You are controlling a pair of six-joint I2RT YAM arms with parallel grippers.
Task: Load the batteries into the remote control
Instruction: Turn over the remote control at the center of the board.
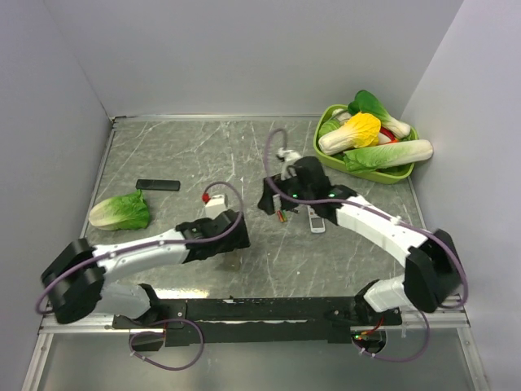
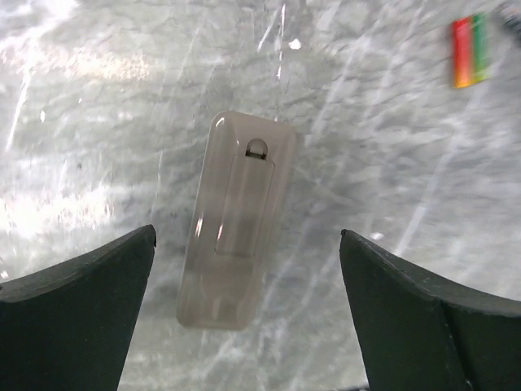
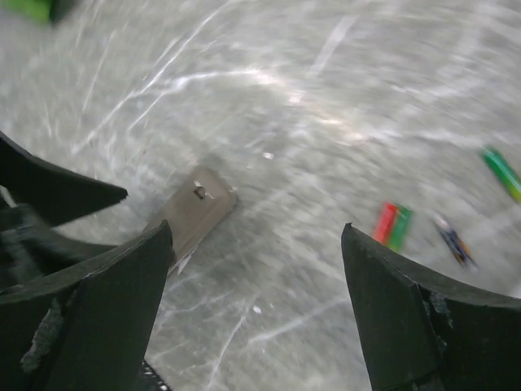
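Remote control (image 1: 316, 220): lies flat on the table (image 1: 179, 155), left of centre and just beneath my left gripper. I cannot tell whether its battery recess faces up.
Batteries (image 3: 392, 226): loose on the table ahead of my right gripper and off to its right. Two lie side by side, one red and one green, one is green and farther out, and one is darker and blurred. None is in my grasp.
Left gripper (image 2: 247, 236): fingers spread wide and holding nothing. It hovers over the grey-beige remote control that lies flat between the fingers, touching neither.
Right gripper (image 3: 256, 232): fingers spread wide and empty, above bare table.
Step in hand: I judge this to be fetching a battery. The cover appears to be still on, and I see no battery seated.
Next move: swing my right gripper over the red battery, line the fingers up across its short width, come down and close.
Care: the battery is slim and round, so it may roll away from a skewed pinch.
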